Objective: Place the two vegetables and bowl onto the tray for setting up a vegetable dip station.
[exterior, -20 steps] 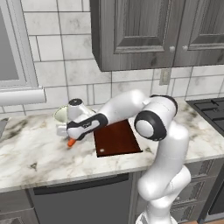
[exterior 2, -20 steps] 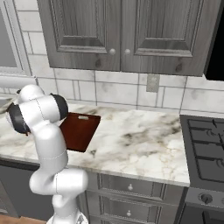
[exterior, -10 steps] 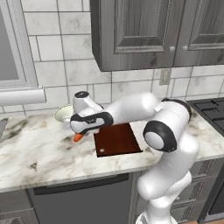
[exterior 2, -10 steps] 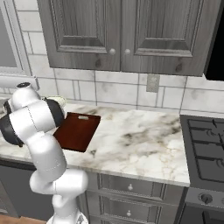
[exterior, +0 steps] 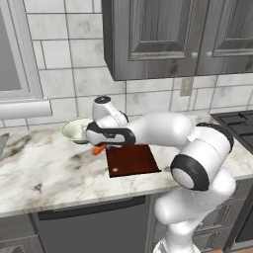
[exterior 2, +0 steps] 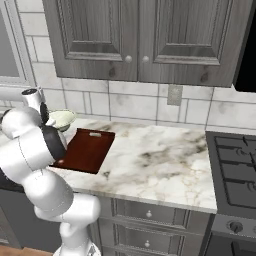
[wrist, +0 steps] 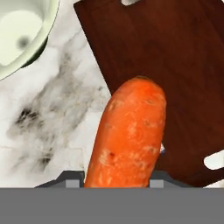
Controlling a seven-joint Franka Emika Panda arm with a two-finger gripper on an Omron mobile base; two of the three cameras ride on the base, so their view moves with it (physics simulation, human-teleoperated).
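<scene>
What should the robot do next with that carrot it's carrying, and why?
Probably carry it a little farther over the tray and lower it. The hand grips the carrot, which hangs over the tray's edge, partly above the marble counter beside the bowl, so letting go now risks missing the tray.

We see the tray (exterior: 132, 159) flat on the counter (exterior: 44, 173), the bowl (exterior: 76, 130) just beyond its left corner, and the carrot (wrist: 129, 135) over the tray's edge nearest the bowl.
</scene>
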